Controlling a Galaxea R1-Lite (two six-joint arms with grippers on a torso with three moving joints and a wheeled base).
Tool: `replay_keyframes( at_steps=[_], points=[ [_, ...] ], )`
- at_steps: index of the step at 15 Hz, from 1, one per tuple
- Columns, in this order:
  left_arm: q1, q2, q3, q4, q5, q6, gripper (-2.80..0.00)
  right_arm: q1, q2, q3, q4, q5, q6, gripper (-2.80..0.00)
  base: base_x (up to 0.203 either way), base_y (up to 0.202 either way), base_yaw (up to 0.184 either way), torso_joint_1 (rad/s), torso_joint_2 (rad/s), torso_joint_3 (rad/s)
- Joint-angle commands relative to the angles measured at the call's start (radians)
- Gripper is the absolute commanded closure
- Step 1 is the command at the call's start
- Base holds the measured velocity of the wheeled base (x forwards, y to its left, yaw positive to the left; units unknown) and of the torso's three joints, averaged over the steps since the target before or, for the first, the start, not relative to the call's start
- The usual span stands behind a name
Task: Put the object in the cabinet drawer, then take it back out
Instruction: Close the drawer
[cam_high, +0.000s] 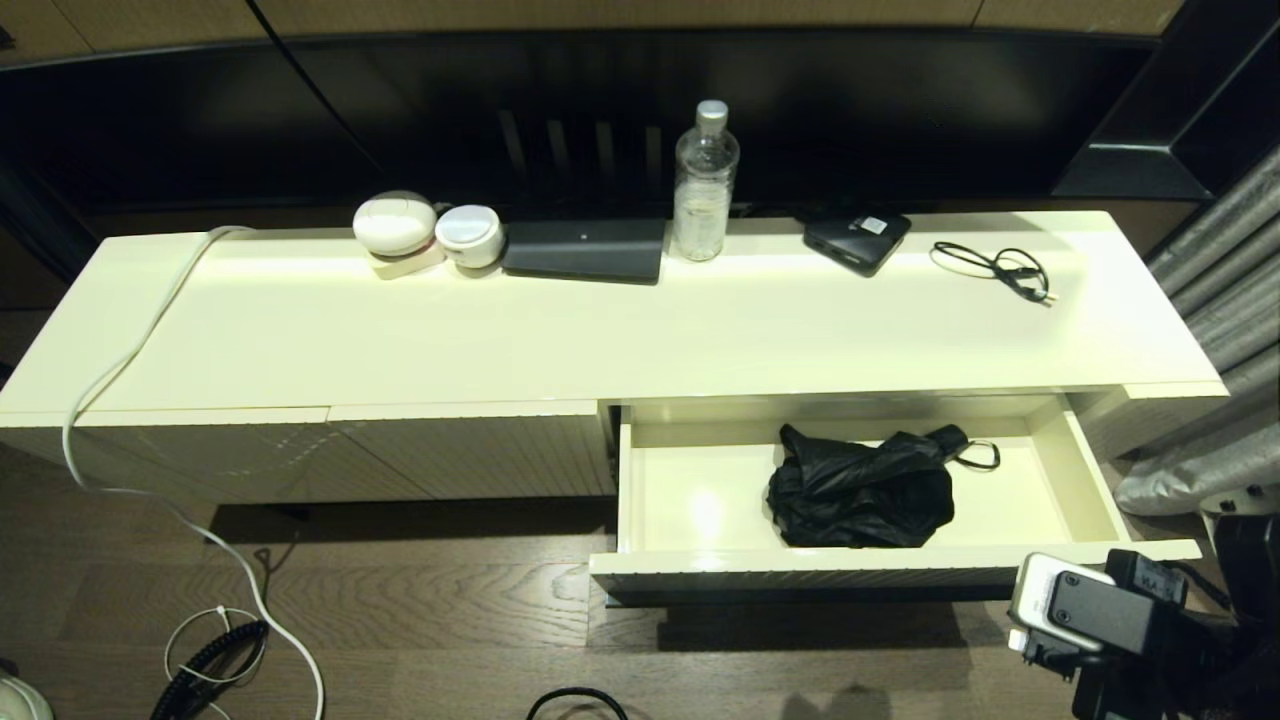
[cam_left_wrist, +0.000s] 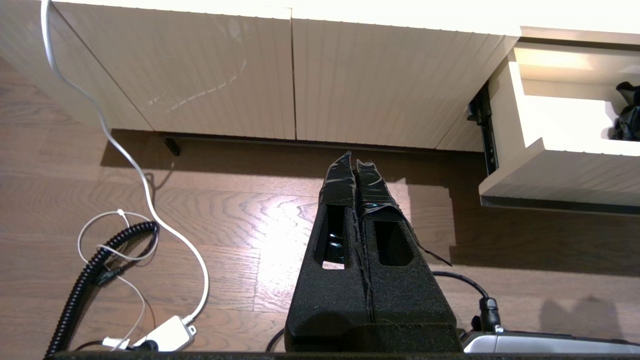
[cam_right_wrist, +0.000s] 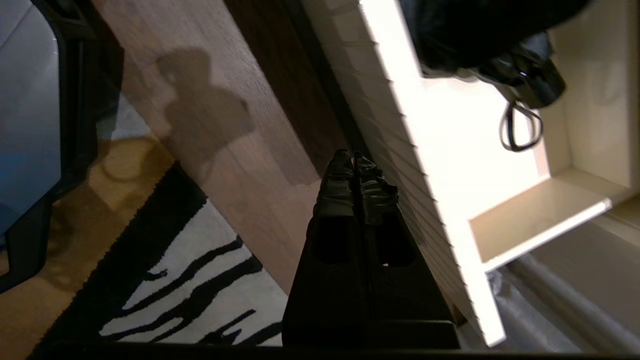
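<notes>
The black folding umbrella (cam_high: 865, 487) lies loose inside the pulled-out cream drawer (cam_high: 1085, 478), its handle and strap toward the right; it also shows in the right wrist view (cam_right_wrist: 480, 35) and just barely in the left wrist view (cam_left_wrist: 629, 112). My right gripper (cam_right_wrist: 352, 156) is shut and empty, low in front of the drawer's ribbed front (cam_right_wrist: 425, 210), near its right end. Only the right arm's wrist (cam_high: 1075, 605) shows in the head view. My left gripper (cam_left_wrist: 354, 159) is shut and empty, hanging above the floor left of the drawer (cam_left_wrist: 550, 172).
On the cabinet top (cam_high: 600, 330) stand two white round devices (cam_high: 425, 228), a flat black box (cam_high: 585, 250), a water bottle (cam_high: 705, 185), a small black box with a white label (cam_high: 857, 238) and a thin black cable (cam_high: 1000, 266). White and black cables (cam_high: 215, 640) lie on the floor.
</notes>
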Motion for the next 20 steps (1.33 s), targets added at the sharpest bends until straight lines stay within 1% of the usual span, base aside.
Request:
replay_keyframes(
  at_steps=[1,4,8,12,14,15,17,20],
  points=[
    [0.0,-0.002,0.0,0.0,0.001,0.0,0.0,0.027,0.088,0.098,-0.148,0.002,-0.005,0.0,0.0,0.0,0.0,0.0,0.0,0.0],
    [0.0,-0.002,0.0,0.0,0.001,0.0,0.0,0.078,0.201,0.187,-0.346,0.002,-0.002,0.0,0.0,0.0,0.0,0.0,0.0,0.0],
    [0.0,-0.002,0.0,0.0,0.001,0.0,0.0,0.09,0.306,0.209,-0.474,-0.022,-0.001,0.0,0.0,0.0,0.0,0.0,0.0,0.0],
    [0.0,-0.002,0.0,0.0,0.001,0.0,0.0,0.077,0.421,0.21,-0.625,-0.095,0.001,0.0,0.0,0.0,0.0,0.0,0.0,0.0],
    [0.0,-0.002,0.0,0.0,0.001,0.0,0.0,0.072,0.476,0.202,-0.719,-0.149,0.001,0.0,0.0,0.0,0.0,0.0,0.0,0.0],
    [0.0,-0.002,0.0,0.0,0.001,0.0,0.0,0.071,0.496,0.195,-0.75,-0.173,0.002,0.0,0.0,0.0,0.0,0.0,0.0,0.0],
    [0.0,-0.002,0.0,0.0,0.001,0.0,0.0,0.057,0.533,0.18,-0.801,-0.194,0.004,0.0,0.0,0.0,0.0,0.0,0.0,0.0],
    [0.0,-0.002,0.0,0.0,0.001,0.0,0.0,0.05,0.56,0.139,-0.826,-0.232,0.012,0.0,0.0,0.0,0.0,0.0,0.0,0.0]
  ],
)
